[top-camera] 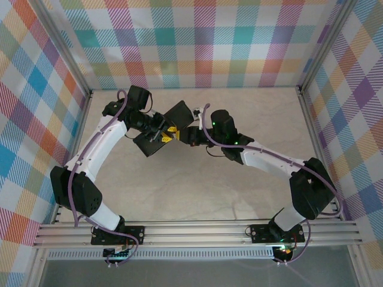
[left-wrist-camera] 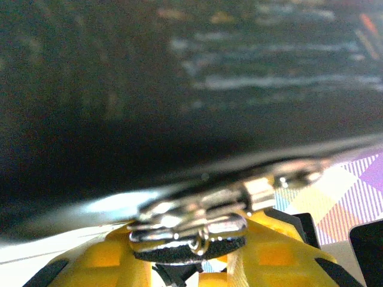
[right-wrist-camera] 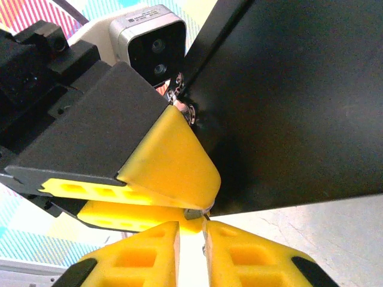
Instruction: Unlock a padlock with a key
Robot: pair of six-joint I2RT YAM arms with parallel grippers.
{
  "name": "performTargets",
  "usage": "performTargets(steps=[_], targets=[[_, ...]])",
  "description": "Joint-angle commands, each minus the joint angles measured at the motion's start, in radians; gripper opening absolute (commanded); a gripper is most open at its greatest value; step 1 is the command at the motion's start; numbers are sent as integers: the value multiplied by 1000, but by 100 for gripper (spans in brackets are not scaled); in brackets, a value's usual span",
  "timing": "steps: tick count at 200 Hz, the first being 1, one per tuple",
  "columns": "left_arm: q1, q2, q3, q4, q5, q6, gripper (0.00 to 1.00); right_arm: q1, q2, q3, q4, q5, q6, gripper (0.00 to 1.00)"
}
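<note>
**Padlock pinched at the box edge, lock itself hard to read**

The left gripper point(top-camera: 170, 131) reaches in from the table's point(top-camera: 197, 197) left edge to the middle of the far half. Its yellow fingers point(left-wrist-camera: 102, 266) stand narrowly apart and appear closed on the padlock at the metal clasp, pressed close under the edge of the black box point(left-wrist-camera: 179, 89).

The padlock looks light, stiff and slick. It is loosely joined to the clasp, so it will likely swing or twist unless its body is pinched flat, leaving the keyhole free. A grip on the shackle would probably let the body flop.

To the right, the right gripper point(right-wrist-camera: 203, 245) comes in from the right edge and sits just beside the left one at the middle of the box's long lower-right edge. Its fingers are drawn almost together, with only a slit between them. Whether something thin sits in that slit I cannot tell.

The left wrist view is badly blurred, so which bright scrap is clasp, ring or padlock is unclear. A small silver bit point(right-wrist-camera: 182, 107) sits where the left finger meets the box, mostly covered.
</note>
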Motion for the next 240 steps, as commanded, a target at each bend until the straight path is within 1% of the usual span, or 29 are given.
performTargets(steps=[1, 22, 79, 113, 128, 169, 199, 240], targets=[[-3, -26, 3, 60, 42, 23, 0, -1, 18, -11, 76, -12, 81, 21], [-3, -29, -3, 69, 45, 19, 0, -1, 20, -20, 96, -6, 108, 22], [0, -32, -5, 52, 47, 36, 0, -1, -50, -72, 46, 70, 94, 25], [0, -40, -18, 66, 47, 29, 0, 2, -59, -101, 65, 70, 121, 25], [0, -41, -20, 72, 48, 23, 0, 9, -55, -114, 108, 67, 139, 25], [1, -52, -29, 75, 49, 21, 0, 28, -24, -103, 163, 65, 177, 24], [0, -59, -39, 82, 52, 18, 0, 42, -5, -95, 175, 59, 195, 24], [1, -53, -32, 88, 53, 17, 0, 45, -18, -97, 143, 65, 183, 25]])
